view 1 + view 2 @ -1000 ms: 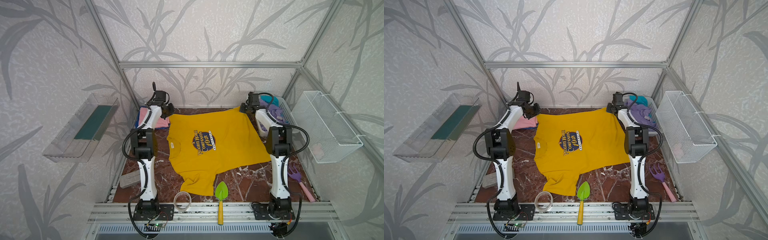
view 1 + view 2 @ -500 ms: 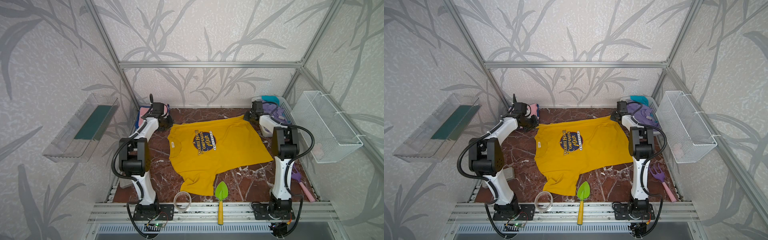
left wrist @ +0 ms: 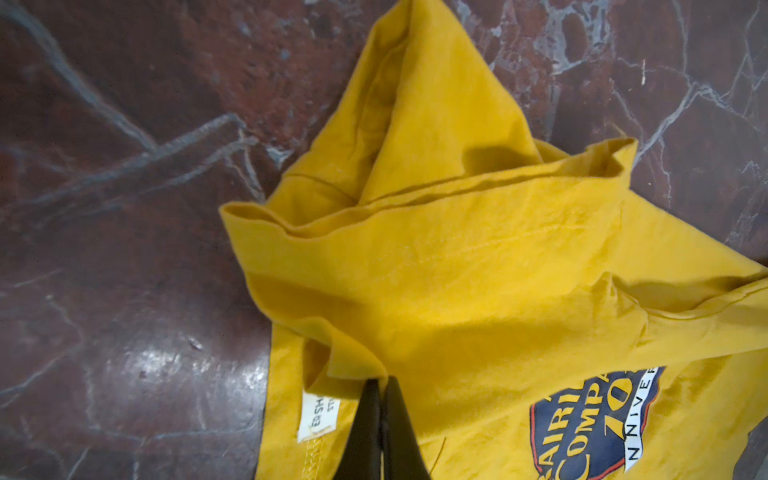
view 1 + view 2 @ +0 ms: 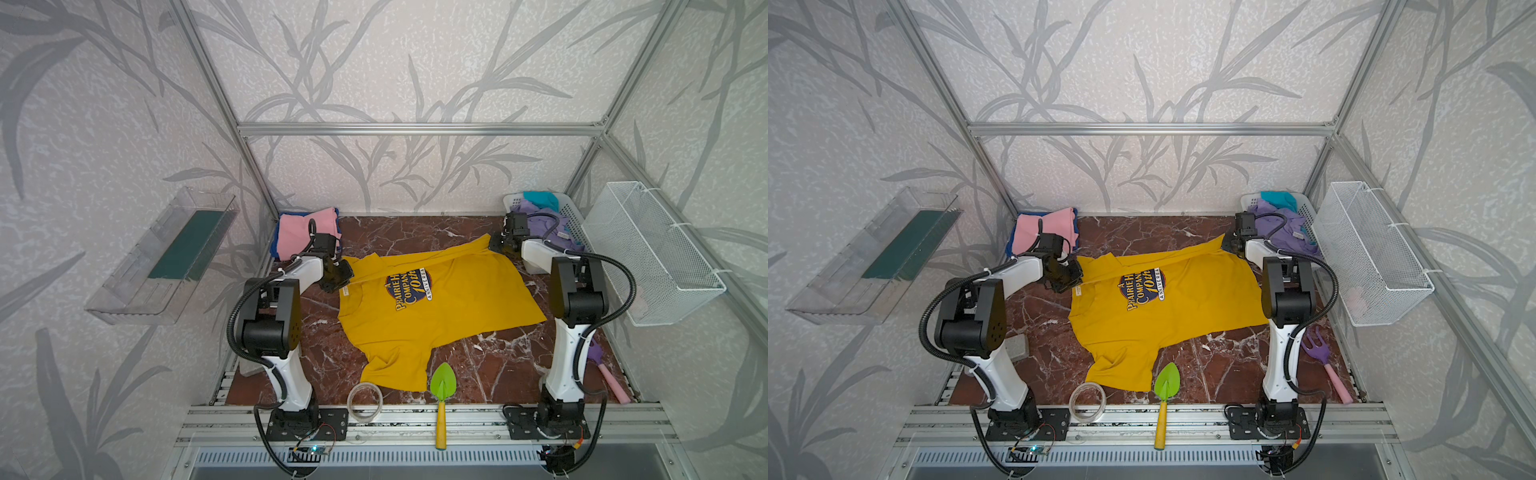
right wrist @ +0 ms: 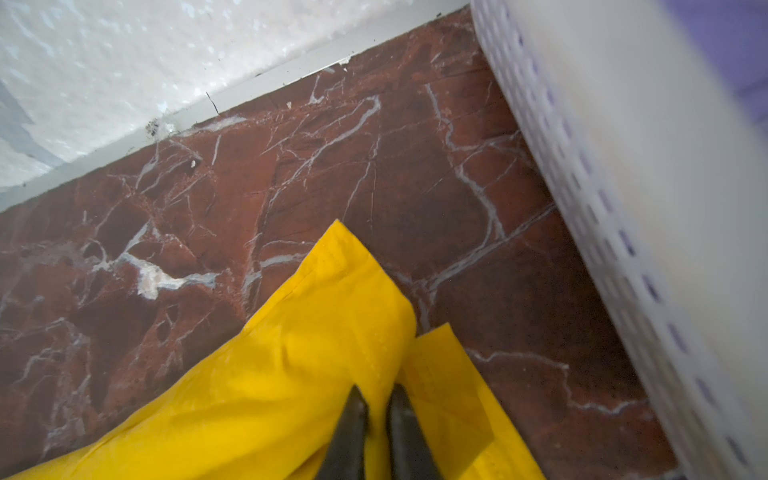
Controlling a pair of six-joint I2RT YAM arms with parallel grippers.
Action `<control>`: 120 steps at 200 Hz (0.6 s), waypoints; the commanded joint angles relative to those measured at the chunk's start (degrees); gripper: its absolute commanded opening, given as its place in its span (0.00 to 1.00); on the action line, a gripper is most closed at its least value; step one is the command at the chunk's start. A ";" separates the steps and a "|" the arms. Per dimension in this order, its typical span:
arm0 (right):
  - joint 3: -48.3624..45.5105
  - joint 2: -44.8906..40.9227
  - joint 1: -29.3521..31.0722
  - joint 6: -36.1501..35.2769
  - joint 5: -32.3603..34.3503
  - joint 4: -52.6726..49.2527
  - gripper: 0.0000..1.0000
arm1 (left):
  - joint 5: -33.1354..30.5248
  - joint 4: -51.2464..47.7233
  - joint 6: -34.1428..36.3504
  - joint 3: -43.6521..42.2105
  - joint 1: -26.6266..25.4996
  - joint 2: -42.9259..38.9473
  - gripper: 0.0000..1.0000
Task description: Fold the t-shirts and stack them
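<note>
Both arms have dropped, folding the far edge of the mustard t-shirt (image 4: 440, 316) over its print (image 4: 409, 284) on the marble table (image 4: 415, 232); left gripper (image 3: 381, 384) stays clenched on it, right gripper (image 5: 376, 395) shows jaws barely parted, grip uncertain, so release looks due

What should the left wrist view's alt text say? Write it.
Mustard-yellow t-shirt lies bunched on a red-brown marble table, the dark left tool shut on its fabric beside a white label; part of a navy print shows.
</note>
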 commanded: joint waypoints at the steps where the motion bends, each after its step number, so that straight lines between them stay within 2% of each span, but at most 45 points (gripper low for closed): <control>1: -1.97 -5.94 -0.70 0.67 -0.47 2.49 0.31 | -2.36 -1.13 0.12 0.77 -1.69 -2.00 0.01; 17: -3.18 -8.69 -0.46 1.14 -1.18 2.41 0.38 | -4.41 -3.40 0.32 2.00 -3.37 -2.58 0.08; 42: -5.07 -13.49 0.91 0.51 -1.02 1.91 0.43 | -11.12 -8.37 0.53 3.98 -6.21 -4.44 0.26; 52: -5.98 -15.34 1.76 0.23 -0.70 1.69 0.44 | -14.41 -10.42 0.53 4.46 -7.65 -5.49 0.31; 65: -7.60 -17.60 2.73 0.12 -0.22 1.84 0.45 | -19.02 -12.82 0.78 5.23 -10.30 -6.68 0.32; 81: -10.00 -20.38 3.84 0.78 -0.04 2.06 0.46 | -21.61 -14.05 0.79 5.30 -13.45 -7.85 0.31; 104: -14.45 -24.19 6.68 0.44 1.50 1.18 0.46 | -20.92 -13.25 -0.04 2.67 -16.54 -8.61 0.29; 120: -18.49 -28.14 10.00 -1.10 3.69 -0.17 0.45 | -17.51 -10.05 -1.34 -1.55 -17.34 -9.06 0.25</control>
